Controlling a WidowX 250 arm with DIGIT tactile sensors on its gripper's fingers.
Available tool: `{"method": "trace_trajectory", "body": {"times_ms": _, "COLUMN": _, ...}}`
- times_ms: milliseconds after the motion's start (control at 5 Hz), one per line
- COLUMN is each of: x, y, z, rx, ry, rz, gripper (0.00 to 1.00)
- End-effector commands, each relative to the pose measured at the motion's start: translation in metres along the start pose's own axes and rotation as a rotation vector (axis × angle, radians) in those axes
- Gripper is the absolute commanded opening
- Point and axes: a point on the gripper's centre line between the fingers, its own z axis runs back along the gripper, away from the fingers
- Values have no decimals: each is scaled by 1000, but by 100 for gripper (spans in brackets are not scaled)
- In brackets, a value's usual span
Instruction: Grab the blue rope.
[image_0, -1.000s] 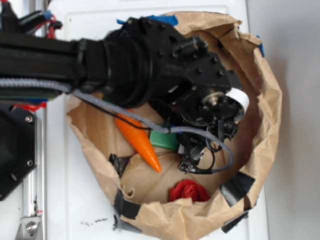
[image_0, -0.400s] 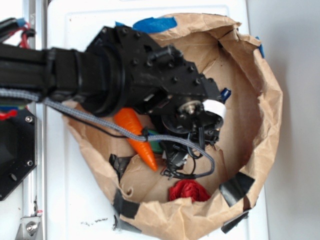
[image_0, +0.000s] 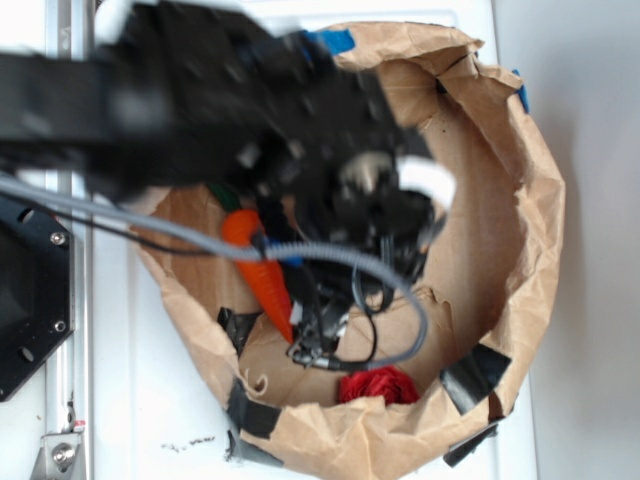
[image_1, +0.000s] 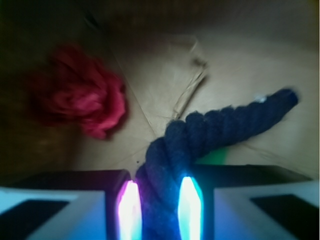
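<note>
Brown paper bag (image_0: 520, 230) on a white table (image_0: 160, 400), arm blurred over it. Gripper (image_1: 156, 200) is narrow, clamped on the blue rope (image_1: 220, 125), which sits between the lit fingers (image_1: 129, 205) and runs up-right, free end off the bag floor. Versus 0.4 s ago the arm has shifted left and up. Red cloth (image_1: 82, 102) near, left; carrot (image_0: 262, 270) beside the gripper.

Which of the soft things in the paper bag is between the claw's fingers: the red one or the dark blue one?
The blue rope; the red cloth bundle lies apart, untouched.
</note>
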Motion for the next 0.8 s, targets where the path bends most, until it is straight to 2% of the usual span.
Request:
{"method": "trace_trajectory", "body": {"times_ms": 0, "x": -13, "y": 5, "z": 67, "rx": 57, "ry": -61, "rz": 116, "gripper": 0}}
{"method": "trace_trajectory", "body": {"times_ms": 400, "x": -21, "y": 4, "z": 87, "rx": 94, "ry": -45, "rz": 248, "gripper": 0}}
{"method": "trace_trajectory", "body": {"times_ms": 600, "x": -25, "y": -3, "z": 85, "rx": 105, "ry": -66, "rz": 210, "gripper": 0}}
